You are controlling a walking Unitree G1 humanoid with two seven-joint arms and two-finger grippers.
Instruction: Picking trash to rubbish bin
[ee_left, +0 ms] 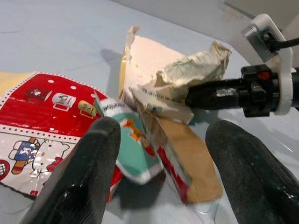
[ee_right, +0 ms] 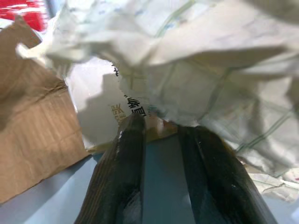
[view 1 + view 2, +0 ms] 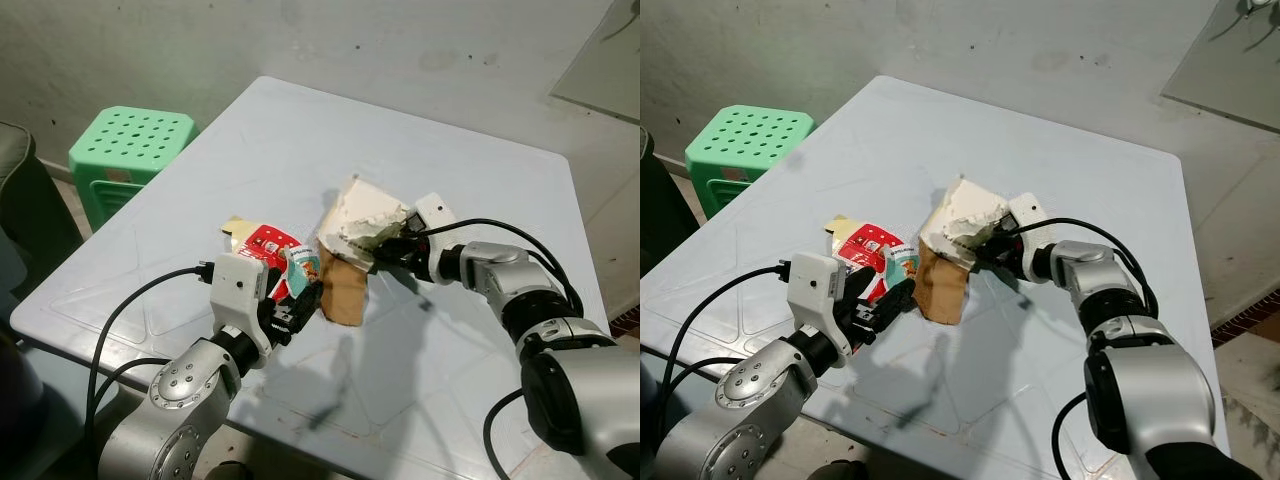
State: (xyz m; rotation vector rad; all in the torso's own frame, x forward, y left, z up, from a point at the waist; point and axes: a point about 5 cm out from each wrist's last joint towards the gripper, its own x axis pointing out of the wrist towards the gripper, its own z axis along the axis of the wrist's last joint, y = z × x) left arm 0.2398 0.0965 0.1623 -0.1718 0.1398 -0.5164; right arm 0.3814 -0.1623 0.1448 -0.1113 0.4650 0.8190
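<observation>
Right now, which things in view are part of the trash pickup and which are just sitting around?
Job:
torn cardboard box
crumpled paper
red cartoon wrapper
teal packet
right gripper, at the paper
left gripper, open by the packet

Lying about:
green plastic stool
table

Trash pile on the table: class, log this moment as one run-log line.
right hand: nipping crumpled paper | left hand: open, at red wrapper | cardboard: on table | bin: unseen
</observation>
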